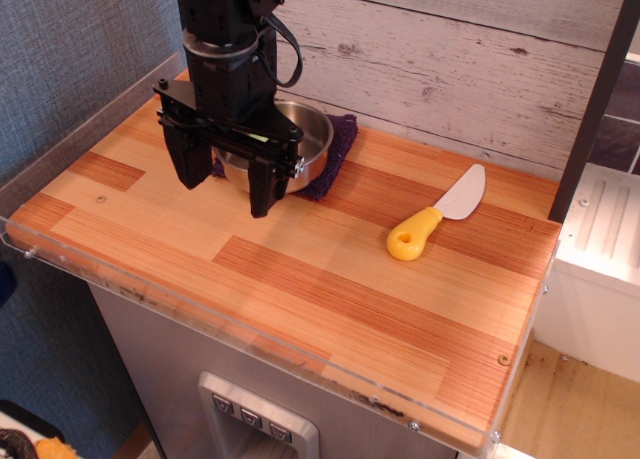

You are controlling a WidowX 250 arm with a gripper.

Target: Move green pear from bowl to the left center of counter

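Tool (225,184) hangs spread wide before the bowl (300,139), hiding any green pear.

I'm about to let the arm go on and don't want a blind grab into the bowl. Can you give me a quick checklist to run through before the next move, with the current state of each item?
1. End effector open: ok, the two fingers hang spread apart with nothing between them.
2. End effector over the bowl: no, it hangs in front of the bowl's near-left rim.
3. Green pear located: cannot tell, the arm hides most of the bowl's inside; only a thin green sliver shows.
4. Bowl seated steadily: ok, it rests on the purple cloth.
5. Left center of the counter free for placing: ok, bare wood there.
6. Knife out of the path: ok, it lies far to the right.
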